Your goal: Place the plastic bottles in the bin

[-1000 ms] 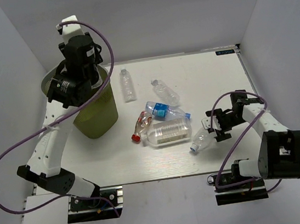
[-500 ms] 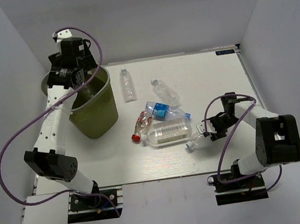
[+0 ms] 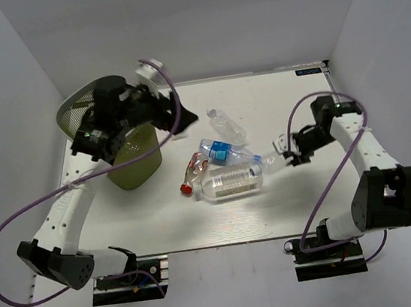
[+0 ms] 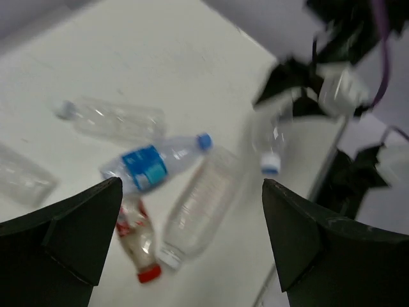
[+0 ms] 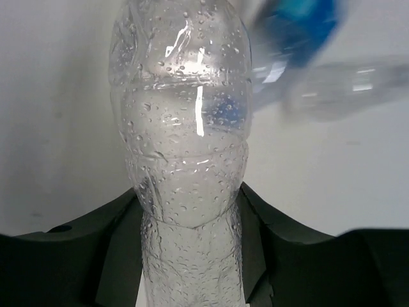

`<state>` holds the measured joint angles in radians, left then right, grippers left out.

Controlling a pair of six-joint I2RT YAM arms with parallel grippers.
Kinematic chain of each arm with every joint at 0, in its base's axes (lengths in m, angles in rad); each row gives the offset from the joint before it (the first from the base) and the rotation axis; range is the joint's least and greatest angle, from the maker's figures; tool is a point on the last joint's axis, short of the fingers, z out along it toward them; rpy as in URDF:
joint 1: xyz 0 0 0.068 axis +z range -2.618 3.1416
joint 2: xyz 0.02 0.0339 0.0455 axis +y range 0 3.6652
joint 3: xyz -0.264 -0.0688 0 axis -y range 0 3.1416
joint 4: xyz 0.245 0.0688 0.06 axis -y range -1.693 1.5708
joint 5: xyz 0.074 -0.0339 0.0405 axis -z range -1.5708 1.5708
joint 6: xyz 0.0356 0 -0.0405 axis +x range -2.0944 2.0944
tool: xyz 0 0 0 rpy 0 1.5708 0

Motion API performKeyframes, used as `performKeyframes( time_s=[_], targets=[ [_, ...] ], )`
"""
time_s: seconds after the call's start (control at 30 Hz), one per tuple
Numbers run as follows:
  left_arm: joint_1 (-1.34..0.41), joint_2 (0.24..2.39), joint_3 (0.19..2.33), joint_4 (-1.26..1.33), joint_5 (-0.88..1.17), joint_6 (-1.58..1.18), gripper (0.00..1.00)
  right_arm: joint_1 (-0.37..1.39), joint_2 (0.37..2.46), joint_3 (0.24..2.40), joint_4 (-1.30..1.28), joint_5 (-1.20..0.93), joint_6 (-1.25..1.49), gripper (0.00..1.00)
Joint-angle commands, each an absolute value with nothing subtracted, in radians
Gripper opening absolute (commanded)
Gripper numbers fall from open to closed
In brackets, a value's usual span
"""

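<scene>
As the right hand (image 3: pixel 287 152) grips one bottle (image 5: pixel 185 128), another's label (image 4: pixel 144 166) blurs.

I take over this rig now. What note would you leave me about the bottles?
Left gripper: open, empty, just right of the bin.
Right gripper: shut on a small bottle.
On the table: blue-label bottle, big bottle, red-cap bottle, clear bottle, plus a fifth bottle at the left wrist view's edge.
Done: cannot see inside the bin.
To do: bin the held bottle, then the rest.

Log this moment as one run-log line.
left gripper: open, empty, beside bin | right gripper: shut on small clear bottle | table: loose bottles
</scene>
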<state>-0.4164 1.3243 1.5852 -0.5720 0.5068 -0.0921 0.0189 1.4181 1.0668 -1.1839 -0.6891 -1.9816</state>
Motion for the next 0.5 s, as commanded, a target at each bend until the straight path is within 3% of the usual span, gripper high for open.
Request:
performKeyframes(
  time_s=[0.0,0.13,0.17,0.2,0.3,0.47],
  targets=[
    [-0.483,1.312,1.48,-0.656,0.652,-0.061,1.0,0.011,1.338,1.271,-1.284,-0.92,-2.016,0.08],
    [-0.546,1.302,1.372,-0.695,0.524,-0.043,1.0,0.028,1.304,1.383,-0.973,-1.083,-1.604,0.08],
    [-0.566,1.302,1.315,-0.695,0.479,-0.058,1.0,0.04,1.293,1.394,-0.884,-1.1,-1.243,0.08],
    [-0.566,1.302,1.284,-0.678,0.442,-0.058,1.0,0.066,1.289,1.391,-0.522,-1.124,-1.112,0.06],
    [-0.589,1.263,1.12,-0.59,0.234,-0.103,1.0,0.174,1.324,1.417,-0.028,-1.069,-0.522,0.06],
    [-0.609,1.233,0.977,-0.468,0.133,-0.155,1.0,0.323,1.665,1.751,0.176,-0.957,-0.064,0.06]
  ],
)
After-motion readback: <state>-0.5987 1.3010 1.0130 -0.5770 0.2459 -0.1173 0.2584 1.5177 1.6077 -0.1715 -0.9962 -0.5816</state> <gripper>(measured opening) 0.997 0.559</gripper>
